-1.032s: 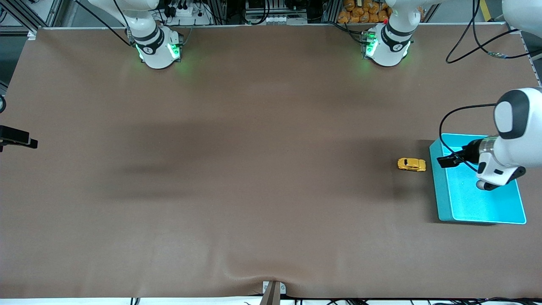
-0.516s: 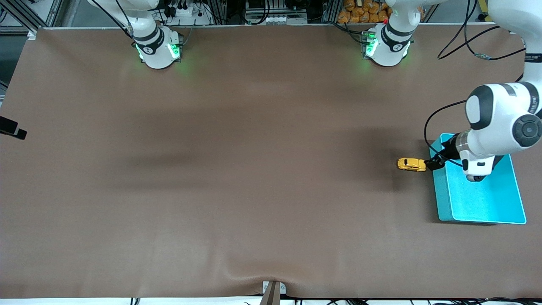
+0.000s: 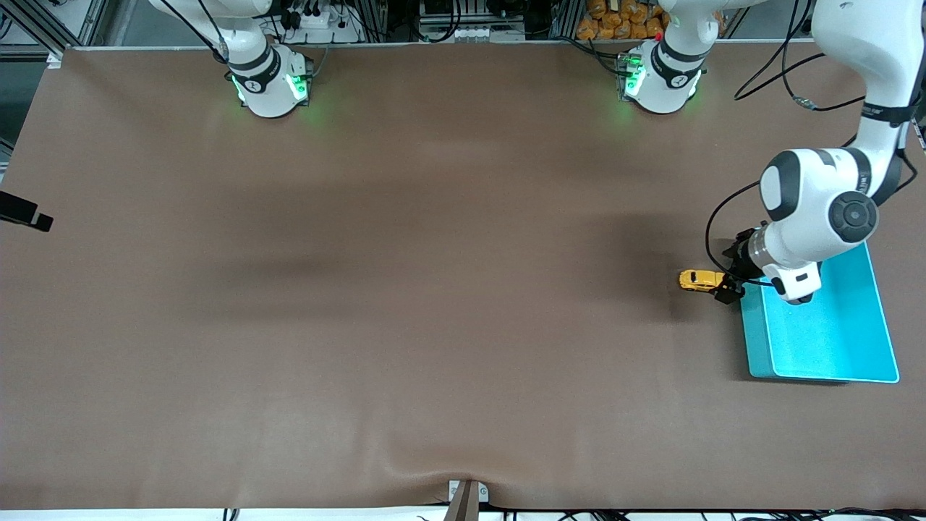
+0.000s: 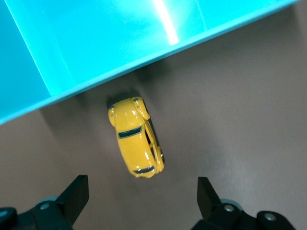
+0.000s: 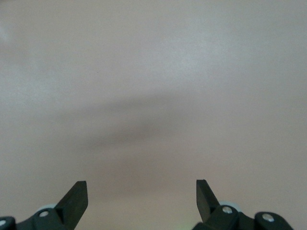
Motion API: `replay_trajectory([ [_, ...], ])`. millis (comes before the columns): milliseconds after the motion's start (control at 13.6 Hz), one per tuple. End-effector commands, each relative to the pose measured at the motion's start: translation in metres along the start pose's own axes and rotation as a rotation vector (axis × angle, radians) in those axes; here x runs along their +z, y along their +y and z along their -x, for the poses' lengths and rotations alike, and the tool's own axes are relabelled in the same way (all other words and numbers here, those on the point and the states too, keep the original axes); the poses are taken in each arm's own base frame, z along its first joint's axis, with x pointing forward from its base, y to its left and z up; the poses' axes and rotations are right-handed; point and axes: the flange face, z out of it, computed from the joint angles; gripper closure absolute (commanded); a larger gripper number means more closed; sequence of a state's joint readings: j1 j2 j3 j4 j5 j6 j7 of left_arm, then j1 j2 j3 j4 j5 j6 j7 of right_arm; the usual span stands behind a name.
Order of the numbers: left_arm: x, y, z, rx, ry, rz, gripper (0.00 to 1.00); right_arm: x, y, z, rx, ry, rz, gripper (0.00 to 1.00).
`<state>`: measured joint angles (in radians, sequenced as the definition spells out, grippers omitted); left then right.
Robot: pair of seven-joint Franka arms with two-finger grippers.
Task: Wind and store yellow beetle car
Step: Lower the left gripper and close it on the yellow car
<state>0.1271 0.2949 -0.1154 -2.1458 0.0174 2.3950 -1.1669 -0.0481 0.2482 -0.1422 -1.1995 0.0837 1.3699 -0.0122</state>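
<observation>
The yellow beetle car point(image 3: 700, 280) sits on the table just beside the turquoise bin point(image 3: 825, 340), so a skewed descent could nudge it against the bin wall or pinch it off-centre — it's small and free to roll. The left gripper point(image 3: 725, 284) hangs over the car's bin-side end, fingers point(image 4: 76, 194) spread wide and holding nothing. The right gripper point(image 5: 141, 196) waits at the right arm's end of the table — also wide open and empty.

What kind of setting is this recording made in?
Most likely a robotics lab bench. Two white arm bases with green lights stand bolted along one edge of a brown-covered table, with cables and aluminium framing past them. The only props are a yellow beetle car and a turquoise bin.
</observation>
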Motion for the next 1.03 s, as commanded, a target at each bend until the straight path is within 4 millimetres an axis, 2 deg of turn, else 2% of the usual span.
replay_trajectory([
  [0, 0.024, -0.014, 0.006, -0.083, 0.017, 0.041, 0.00, -0.002, 0.000, 0.006, 0.022, -0.001, 0.004, 0.00],
  [442, 0.062, -0.023, 0.003, -0.128, 0.011, 0.041, 0.00, -0.002, -0.004, 0.007, 0.009, -0.002, 0.000, 0.00],
  [811, 0.078, -0.025, -0.005, -0.148, 0.014, 0.054, 0.00, -0.005, -0.005, 0.011, 0.007, -0.003, -0.003, 0.00],
  [885, 0.083, -0.026, -0.009, -0.156, 0.014, 0.049, 0.20, -0.007, -0.005, 0.015, 0.012, -0.004, -0.003, 0.00],
  [958, 0.086, -0.029, -0.016, -0.168, 0.014, 0.045, 0.68, -0.005, -0.006, 0.020, 0.010, -0.011, -0.006, 0.00],
])
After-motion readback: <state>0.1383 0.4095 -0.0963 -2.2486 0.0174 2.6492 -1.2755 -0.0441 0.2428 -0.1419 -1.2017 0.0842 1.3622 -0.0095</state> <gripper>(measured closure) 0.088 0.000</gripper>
